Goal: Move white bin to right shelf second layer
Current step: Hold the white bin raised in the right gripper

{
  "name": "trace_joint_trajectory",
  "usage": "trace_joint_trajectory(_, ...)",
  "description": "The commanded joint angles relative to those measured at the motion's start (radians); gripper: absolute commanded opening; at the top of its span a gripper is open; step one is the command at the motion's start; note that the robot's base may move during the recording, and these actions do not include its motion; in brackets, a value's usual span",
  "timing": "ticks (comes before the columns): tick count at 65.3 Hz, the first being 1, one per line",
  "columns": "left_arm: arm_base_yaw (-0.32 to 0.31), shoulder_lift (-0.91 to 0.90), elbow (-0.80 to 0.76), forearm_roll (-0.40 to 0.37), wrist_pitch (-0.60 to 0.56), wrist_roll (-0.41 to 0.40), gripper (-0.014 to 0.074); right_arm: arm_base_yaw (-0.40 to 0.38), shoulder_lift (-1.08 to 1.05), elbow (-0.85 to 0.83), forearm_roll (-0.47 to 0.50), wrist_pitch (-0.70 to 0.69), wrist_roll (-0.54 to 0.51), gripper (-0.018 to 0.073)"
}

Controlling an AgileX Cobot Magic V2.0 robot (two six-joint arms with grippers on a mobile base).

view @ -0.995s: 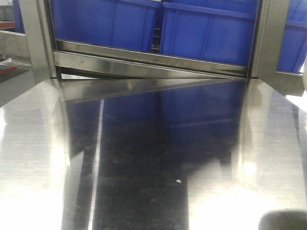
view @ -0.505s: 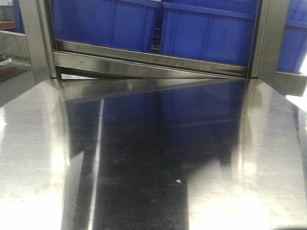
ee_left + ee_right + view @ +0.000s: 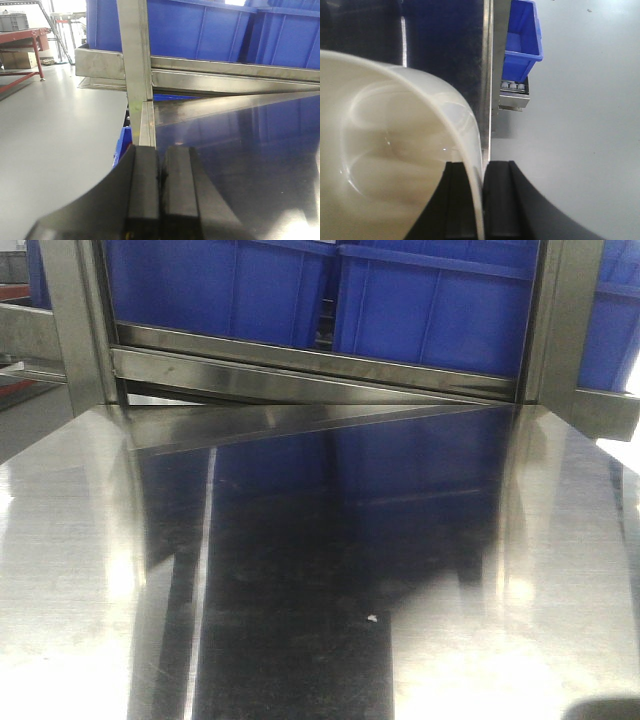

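Observation:
The white bin fills the left of the right wrist view, glossy and cream-white, seen into its hollow. My right gripper is shut on the bin's thin wall, with one finger inside and one outside. It holds the bin above the right edge of the steel tabletop. My left gripper is shut with nothing between its pads, low over the tabletop's left edge. A few white rollers show on a rack level past the table's edge. I cannot tell which shelf layer that is.
Big blue crates stand on a steel-framed rack level behind the shiny tabletop. Another blue crate sits over the rollers. Grey floor lies on both sides. A dark blur shows at the front view's lower right corner.
In the front view the dark shape at the lower right shrank to a sliver. A white bit at the right edge went out of view.

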Motion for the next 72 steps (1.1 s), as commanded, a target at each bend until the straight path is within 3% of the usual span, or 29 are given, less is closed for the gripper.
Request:
trace_joint_trajectory(1, -0.005, -0.014, 0.037, -0.006, -0.084, -0.003, 0.0085, 0.002, 0.006, -0.03, 0.002, -0.085, -0.004, 0.0053)
trace_joint_trajectory(72, -0.005, -0.014, 0.037, -0.006, -0.084, -0.003, 0.0085, 0.002, 0.006, -0.03, 0.002, -0.085, -0.004, 0.0053)
